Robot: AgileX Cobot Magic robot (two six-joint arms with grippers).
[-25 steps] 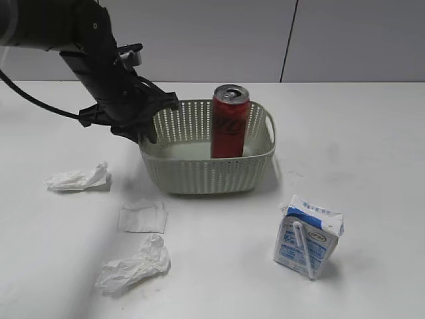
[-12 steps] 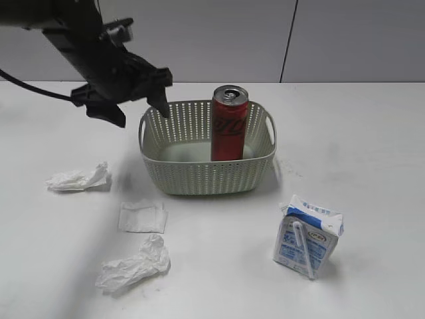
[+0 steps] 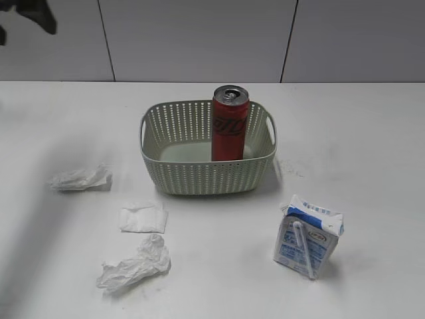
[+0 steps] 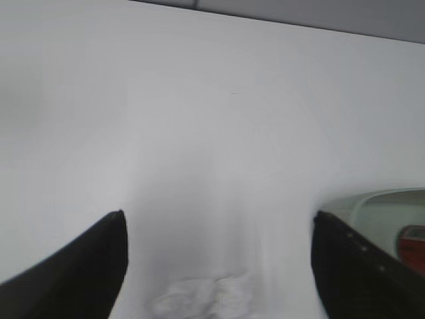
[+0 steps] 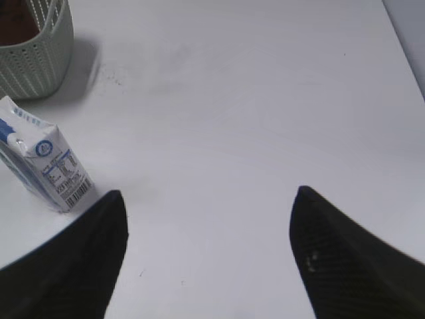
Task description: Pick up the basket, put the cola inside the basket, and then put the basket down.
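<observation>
The sage-green basket rests on the white table, mid-view. The red cola can stands upright inside it, toward the right. My left gripper is open and empty, high above the table left of the basket; only a dark bit of it shows at the exterior view's top-left corner. The basket's rim and a bit of the can show at the left wrist view's right edge. My right gripper is open and empty over bare table; the basket corner is at upper left.
A blue-and-white milk carton with straw stands front right, also in the right wrist view. Crumpled tissues lie left of the basket, in front of it and nearer the front. One tissue lies below the left gripper.
My left arm has let go of the basket's left rim, risen and drawn away to the upper left, almost out of the exterior view. The basket and can have stayed put.
</observation>
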